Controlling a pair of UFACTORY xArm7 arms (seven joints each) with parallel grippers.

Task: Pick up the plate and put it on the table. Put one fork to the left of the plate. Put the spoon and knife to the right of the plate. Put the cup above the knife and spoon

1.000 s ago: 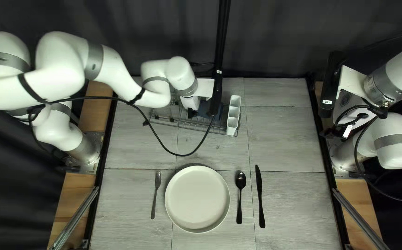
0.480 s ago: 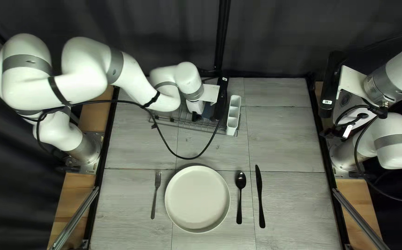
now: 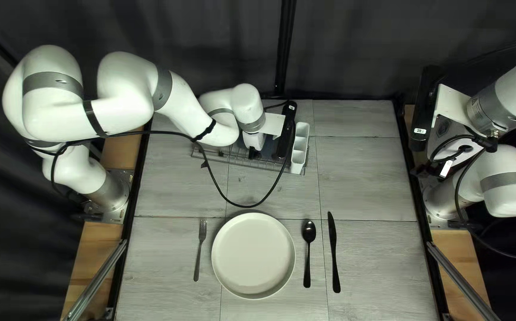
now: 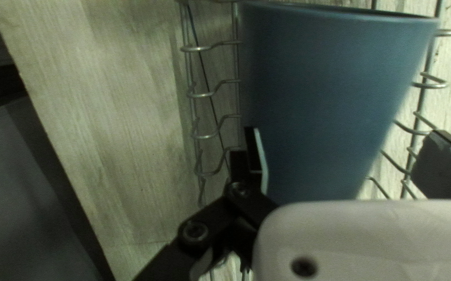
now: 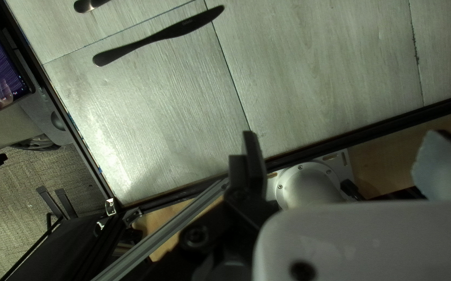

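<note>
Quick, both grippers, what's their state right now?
Left gripper: open, the tapered blue cup between its fingers, not gripped.
Right gripper: open, holding nothing.

A round, pale plate (image 3: 253, 255) is lying flat on the near part of the counter (image 3: 371, 178). Left of it, a slim fork (image 3: 199, 255) is pointing its tines far. Right of it, a black spoon (image 3: 308, 255), then a black knife (image 3: 334, 255), are lying heads far. A tapered blue cup (image 4: 324, 104) is sitting in the far wire rack (image 3: 246, 164).

Top left view: high, slanting down on the grey plank desk (image 3: 365, 178). Left wrist: close on a tapered blue cup (image 4: 329, 104). Right wrist: farther off, downward, long black knife (image 5: 176, 31) shared with the first.
</note>
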